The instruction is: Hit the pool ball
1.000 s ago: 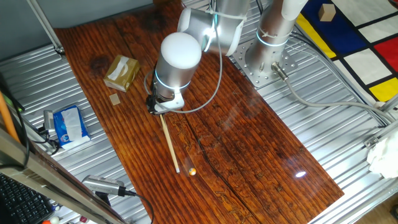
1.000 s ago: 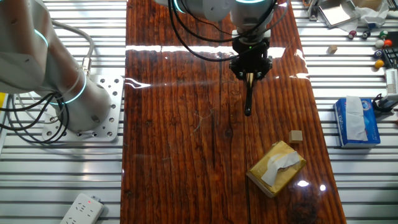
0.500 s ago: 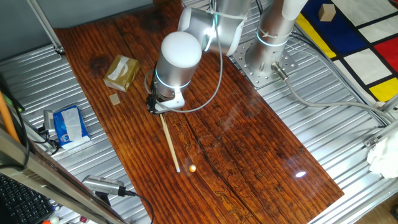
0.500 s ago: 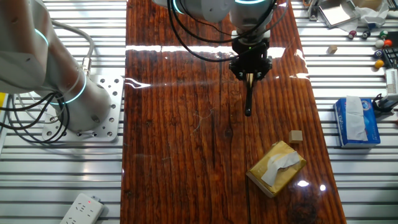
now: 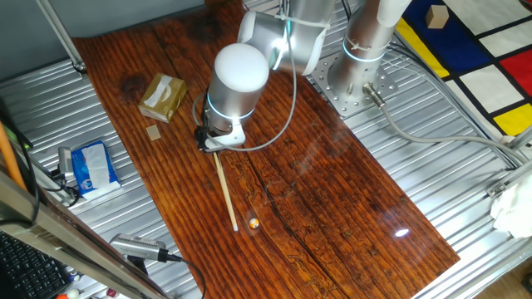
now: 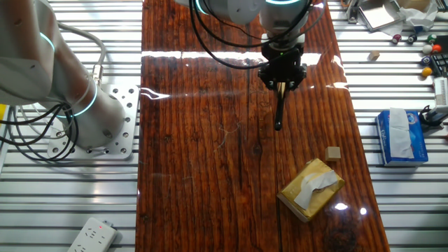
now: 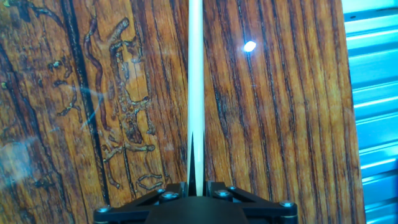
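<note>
So the pincer (image 6: pixel 282 78) is clenched on a thin pale stick (image 5: pixel 225 191), basically a mini cue. In the hand view the stick (image 7: pixel 195 87) runs straight up the middle from between the two fingers, low over the dark wood desk (image 7: pixel 280 124). From one fixed view the stick slants down and away from the arm, and its far tip stops near the pool ball (image 5: pixel 253 223), a tiny orange-yellow dot sitting on the desk (image 5: pixel 349 199) just right of the tip. Can't tell if tip and ball are touching; looks like a small gap.

In the other fixed view the stick (image 6: pixel 280 108) shows up dark and short below the pincer, pointing toward the near end of the desk, and I can't pick out the ball there at all.

Other stuff around: a tan tissue box (image 6: pixel 311 188) with white tissue poking out, a small tan cube (image 6: pixel 334 152) just beside it, both well apart from the ball. Off the wood, on the ribbed metal, there's a blue tissue pack (image 6: pixel 401 136).
</note>
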`<state>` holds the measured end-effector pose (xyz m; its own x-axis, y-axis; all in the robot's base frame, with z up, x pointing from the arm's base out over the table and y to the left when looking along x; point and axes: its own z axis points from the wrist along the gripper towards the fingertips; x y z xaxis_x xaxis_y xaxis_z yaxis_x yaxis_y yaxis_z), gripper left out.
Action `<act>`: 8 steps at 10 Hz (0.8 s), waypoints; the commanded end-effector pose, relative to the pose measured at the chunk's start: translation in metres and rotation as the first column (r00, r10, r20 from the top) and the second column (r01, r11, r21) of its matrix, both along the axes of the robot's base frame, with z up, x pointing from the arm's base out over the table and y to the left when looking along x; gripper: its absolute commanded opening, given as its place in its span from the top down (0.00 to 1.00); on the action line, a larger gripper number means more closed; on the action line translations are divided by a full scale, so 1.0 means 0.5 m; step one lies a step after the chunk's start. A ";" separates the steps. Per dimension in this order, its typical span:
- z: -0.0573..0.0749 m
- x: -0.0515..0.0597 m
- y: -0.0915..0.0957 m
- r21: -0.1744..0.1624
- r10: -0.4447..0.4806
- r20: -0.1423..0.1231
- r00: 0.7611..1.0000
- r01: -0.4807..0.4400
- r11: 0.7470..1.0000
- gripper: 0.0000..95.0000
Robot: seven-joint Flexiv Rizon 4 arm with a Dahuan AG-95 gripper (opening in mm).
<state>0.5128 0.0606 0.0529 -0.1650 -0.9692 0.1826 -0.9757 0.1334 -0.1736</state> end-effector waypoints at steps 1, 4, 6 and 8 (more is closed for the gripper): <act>0.000 0.001 0.000 0.008 -0.003 0.001 1.000 0.003 1.000 1.00; 0.000 0.001 0.000 0.007 -0.007 0.003 1.000 0.007 1.000 1.00; 0.000 0.001 0.000 0.010 -0.004 0.003 1.000 0.004 1.000 1.00; 0.000 0.001 0.000 0.010 0.010 0.003 1.000 -0.010 1.000 1.00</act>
<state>0.5130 0.0608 0.0531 -0.1551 -0.9724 0.1744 -0.9766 0.1243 -0.1756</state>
